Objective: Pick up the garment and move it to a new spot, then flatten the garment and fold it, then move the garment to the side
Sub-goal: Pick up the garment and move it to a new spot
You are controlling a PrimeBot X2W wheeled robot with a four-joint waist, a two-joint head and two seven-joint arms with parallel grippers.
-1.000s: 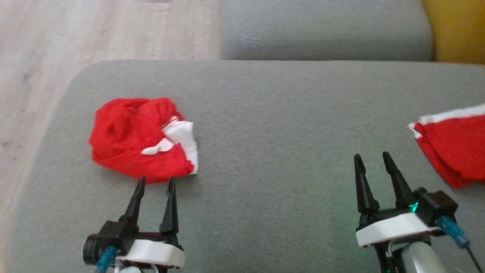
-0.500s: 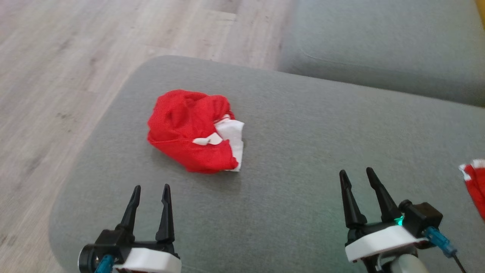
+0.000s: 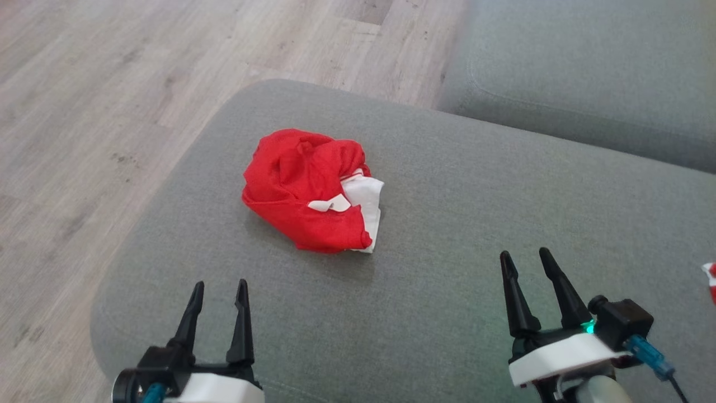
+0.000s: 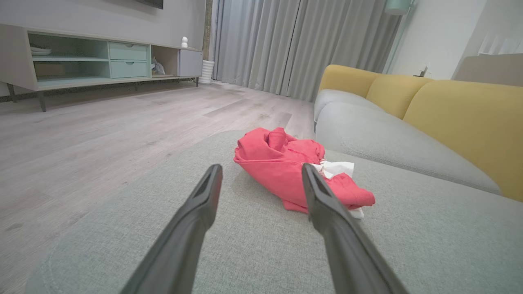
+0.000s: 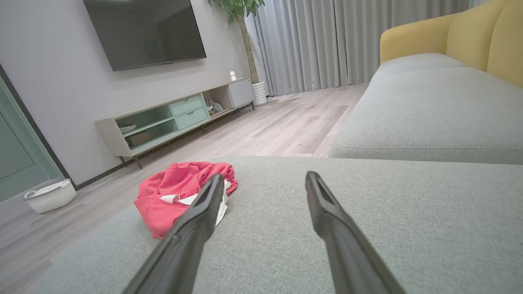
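Grey cushion (image 3: 458,201), crumpled red garment (image 3: 305,187) ahead of wide, empty left gripper (image 3: 220,284); right gripper (image 3: 524,253) likewise

No readable text, labels, brands or numbers in any view.

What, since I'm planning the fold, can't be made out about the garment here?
- Garment: bunched in every view; its own folds hide its type, shape and underside.
- Left wrist view: a finger covers part of it.
- Second red cloth: cut off by the head view's right edge.
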